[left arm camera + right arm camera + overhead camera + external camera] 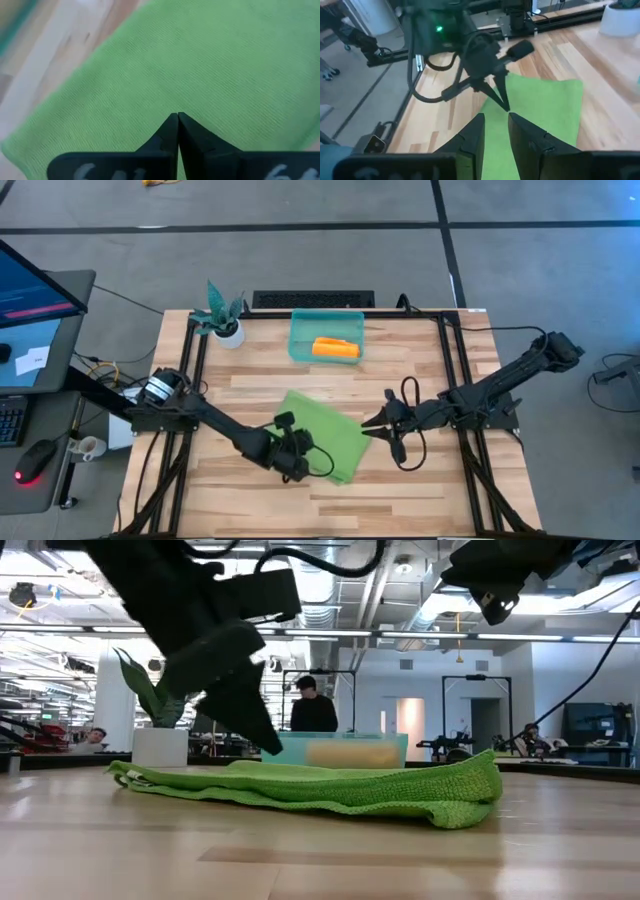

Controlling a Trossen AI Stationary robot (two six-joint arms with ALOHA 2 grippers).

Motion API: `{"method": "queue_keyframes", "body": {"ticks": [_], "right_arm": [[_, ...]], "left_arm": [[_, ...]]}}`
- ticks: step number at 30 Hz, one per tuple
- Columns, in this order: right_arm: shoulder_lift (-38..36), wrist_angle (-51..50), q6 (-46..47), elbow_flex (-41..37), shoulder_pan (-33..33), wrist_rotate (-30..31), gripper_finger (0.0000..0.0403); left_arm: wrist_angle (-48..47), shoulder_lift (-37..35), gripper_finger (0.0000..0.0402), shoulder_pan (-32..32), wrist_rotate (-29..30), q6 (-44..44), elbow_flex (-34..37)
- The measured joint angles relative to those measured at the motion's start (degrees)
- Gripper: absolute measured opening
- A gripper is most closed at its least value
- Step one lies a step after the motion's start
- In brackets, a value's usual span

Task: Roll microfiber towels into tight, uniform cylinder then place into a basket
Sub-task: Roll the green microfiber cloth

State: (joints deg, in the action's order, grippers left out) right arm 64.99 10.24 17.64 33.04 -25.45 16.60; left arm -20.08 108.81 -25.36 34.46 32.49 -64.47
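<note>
A lime green towel [325,442] lies flat and unrolled near the lower centre of the wooden surface [420,355], seen from above, with the left end effector [296,467] poised at its lower-left edge, fingers pressed together and empty, their tips over the cloth and touching or just above it. From the picture's right, the right end effector [378,425] reaches to the towel's opposite edge; its fingers [475,131] stand partly spread, well clear of the fabric. The likeliest trouble, as it looks from the room: with the left fingertips only resting on the soft weave, the cloth may slide or bunch rather than curl, giving a loose, uneven roll; a tug from the right side could also drag the whole towel across the smooth boards. Both arms stretch over the surface, the left hand low and the right hand well above it, the left slanting in from the left rail, the right from the right rail, wrists angled toward each other across the towel. Farther back, upper centre of the overhead frame, the teal basket [300,348] already holds a rolled orange-yellow towel [335,348]. A small white pot with a teal plant [222,318] stands to its left, near the far corner.
</note>
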Motion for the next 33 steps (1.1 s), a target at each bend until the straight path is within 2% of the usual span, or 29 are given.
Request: {"method": "queue_keyframes", "body": {"ticks": [4,9,14,19,23,33], "right_arm": [[2.8,-0.7,3.2,0.1,0.6,0.0,0.0107],[9.0,-1.7,3.8,0.8,1.3,-0.4,0.0107],[14.8,-1.5,1.9,5.3,2.9,-5.6,0.0107],[21.7,-4.4,1.3,9.7,4.9,-9.9,0.0107],[27.1,-7.9,0.0,12.4,7.1,-12.2,0.0107],[34.3,-13.4,1.3,16.2,11.6,-12.2,0.0107]], "left_arm": [[-1.7,0.0,0.0,-1.0,-0.8,1.7,-0.3],[-11.7,-0.1,0.0,-0.9,-2.7,6.6,-3.7],[-19.7,-0.1,0.0,-2.0,-2.9,12.2,-4.8],[-24.8,-0.1,0.0,-2.0,-7.2,15.2,-4.7],[-25.5,-0.1,0.0,-2.0,-7.5,15.6,-4.7],[-25.5,-0.1,0.0,-1.4,-6.2,14.0,-4.7]]}}
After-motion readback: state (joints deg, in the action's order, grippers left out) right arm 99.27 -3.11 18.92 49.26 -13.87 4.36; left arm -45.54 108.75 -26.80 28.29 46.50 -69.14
